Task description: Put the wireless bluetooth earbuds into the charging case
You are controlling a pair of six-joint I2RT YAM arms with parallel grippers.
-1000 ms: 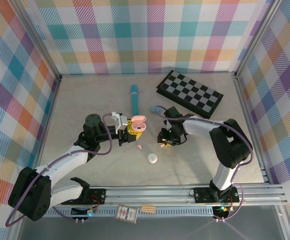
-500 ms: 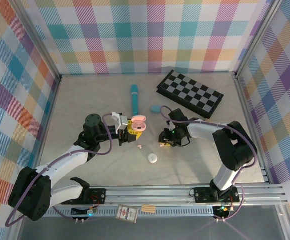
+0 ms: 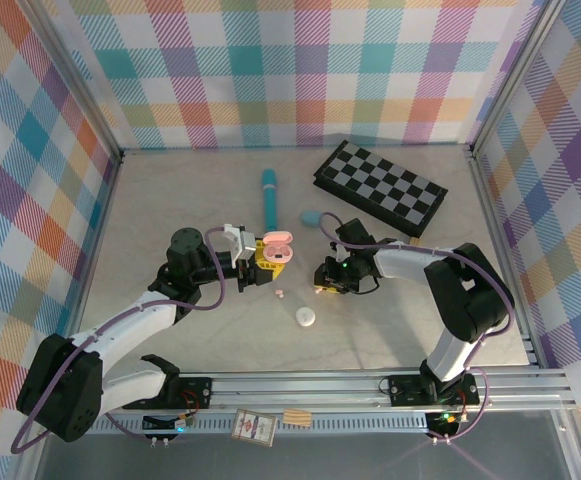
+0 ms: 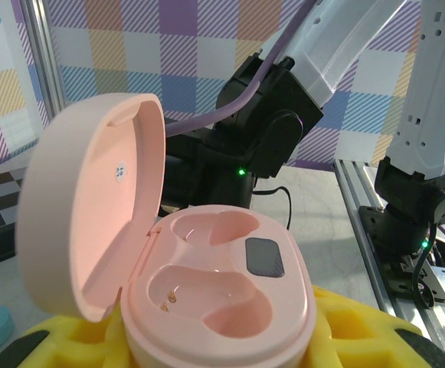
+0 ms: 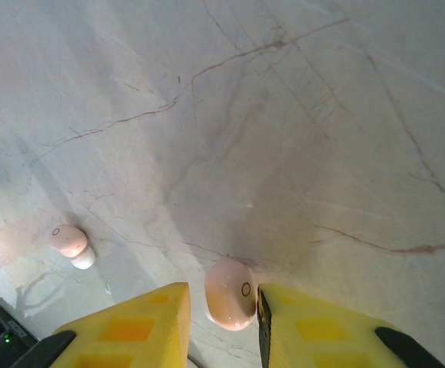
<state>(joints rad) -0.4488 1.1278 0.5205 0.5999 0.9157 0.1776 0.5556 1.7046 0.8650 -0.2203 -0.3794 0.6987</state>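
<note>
The table (image 3: 160, 200) is closed in by plaid walls (image 3: 290, 70) on three sides and by a metal rail (image 3: 370, 385) along the near edge. The left tool (image 3: 267, 262) grips a pink charging case (image 4: 214, 291) between its yellow pads, lid swung up and both wells bare.

Left of the case lies the left arm with its tool. Beyond the case lies a teal pen (image 3: 269, 196), and beyond it to the right a chessboard (image 3: 380, 187). A white case (image 3: 305, 318) sits on the near side of the pink one, slightly right.

Right of the case, the right tool (image 3: 326, 284) is down at the table. Its jaws are narrowly apart around a pink earbud (image 5: 230, 294): one pad is against the bud, and a sliver of table shows before the other. A second earbud (image 5: 70, 241) lies loose between that tool and the case, just nearer the rail.
</note>
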